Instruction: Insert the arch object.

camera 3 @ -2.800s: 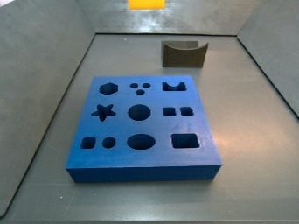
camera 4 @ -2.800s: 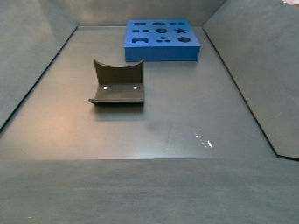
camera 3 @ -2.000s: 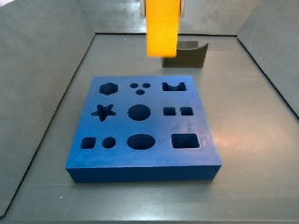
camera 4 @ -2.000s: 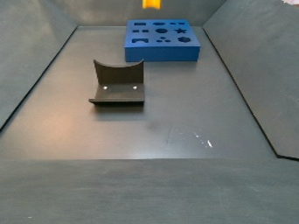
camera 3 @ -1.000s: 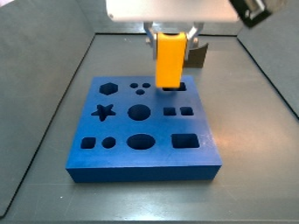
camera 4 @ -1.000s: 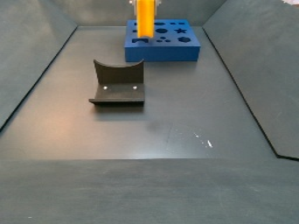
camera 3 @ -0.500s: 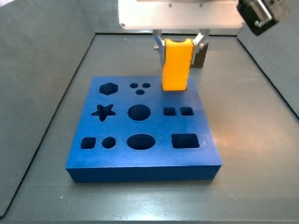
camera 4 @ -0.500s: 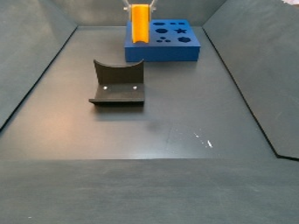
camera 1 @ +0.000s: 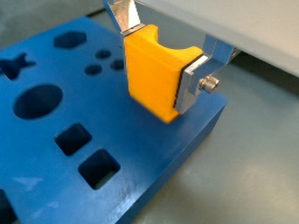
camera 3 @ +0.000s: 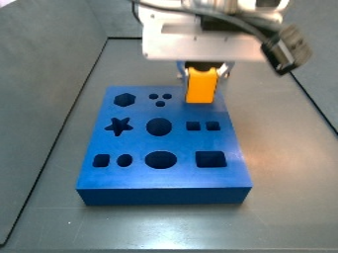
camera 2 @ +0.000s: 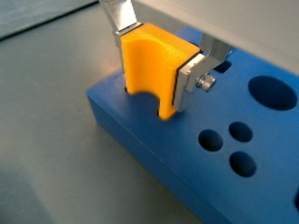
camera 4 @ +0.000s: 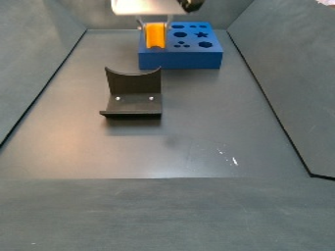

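The arch object (camera 1: pixel 155 72) is a bright orange block with a curved notch, held upright between the silver fingers (camera 1: pixel 194 80) of my gripper (camera 1: pixel 160 54). It also shows in the other wrist view (camera 2: pixel 149 68). It stands in the arch-shaped hole at a corner of the blue board (camera 1: pixel 70 166). Its lower end sits well down inside the hole. In a side view the gripper (camera 3: pixel 201 69) holds the arch object (camera 3: pixel 201 86) at the far right corner of the board (camera 3: pixel 165 148). It also shows in another side view (camera 4: pixel 155 36).
The board (camera 4: pixel 197 51) has several other holes: star, hexagon, circles, squares (camera 3: pixel 156 126). The dark fixture (camera 4: pixel 131 93) with a curved back stands on the grey floor, apart from the board. Grey walls enclose the floor.
The gripper has come down with the arch object, from well above the board to its far right corner. The block's lower end is now well inside the arch-shaped hole.
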